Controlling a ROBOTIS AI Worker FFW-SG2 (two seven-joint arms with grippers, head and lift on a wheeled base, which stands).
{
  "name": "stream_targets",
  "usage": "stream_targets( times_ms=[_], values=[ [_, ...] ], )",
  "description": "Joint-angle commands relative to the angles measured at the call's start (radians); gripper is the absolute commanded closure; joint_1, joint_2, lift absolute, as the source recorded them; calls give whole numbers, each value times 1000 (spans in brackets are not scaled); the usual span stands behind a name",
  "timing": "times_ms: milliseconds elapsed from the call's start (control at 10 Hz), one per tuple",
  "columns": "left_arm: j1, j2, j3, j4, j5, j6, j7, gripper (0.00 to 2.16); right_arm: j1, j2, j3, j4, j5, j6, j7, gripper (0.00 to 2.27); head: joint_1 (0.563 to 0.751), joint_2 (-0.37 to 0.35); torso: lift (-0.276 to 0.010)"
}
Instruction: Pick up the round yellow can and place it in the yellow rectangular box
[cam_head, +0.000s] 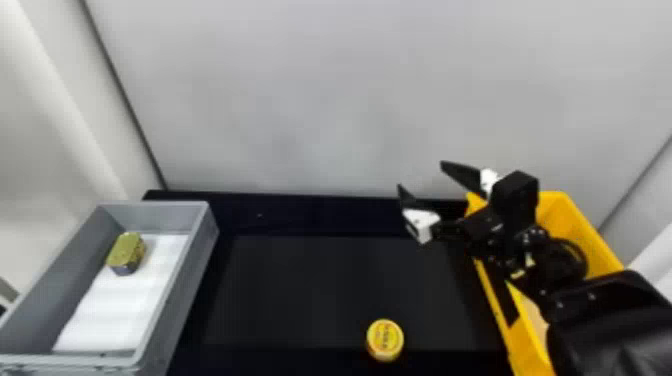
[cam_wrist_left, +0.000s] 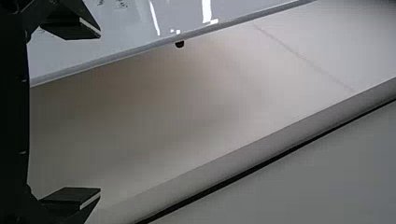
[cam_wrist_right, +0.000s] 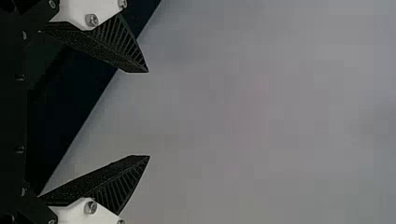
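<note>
- Toward the far right of the worktop (cam_head: 345, 290), the right hand (cam_head: 420, 174) is spread wide, a clear gap between its two black fingers.
- Its arm (cam_head: 605, 320) comes in from the lower right, crosses above the yellow rectangular box (cam_head: 590, 235), and aims the fingers forward and to the left, toward the pale wall (cam_head: 300, 100).
- The left hand (cam_wrist_left: 100, 113), in its own wrist view, is also wide, with nothing between the fingers.
- On the worktop's near part, right of the middle, sits the round yellow can (cam_head: 385, 340): squat, with a yellow top, reddish print across it and a paler rim. It is well apart from the right hand and outside the yellow box.
- Off to the left is a grey bin (cam_head: 172, 305), holding a white sheet (cam_head: 125, 305) and a yellow-green, dark-sided tin (cam_head: 126, 250) near its left wall.
</note>
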Motion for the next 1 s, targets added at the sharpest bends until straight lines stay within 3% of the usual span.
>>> stream_targets(
  times_ms=[0,200,900],
  values=[
    [0,-3,0,9,0,-2,0,93,56,0,18,-33,-19,58,23,151,694,14,-56],
    [2,-3,6,15,0,-2,-3,93,113,-3,13,-60,-6,85,36,151,694,14,-56],
    [8,-3,6,33,-3,0,-21,93,280,-14,-67,-153,182,220,215,153,694,14,-56]
  ],
)
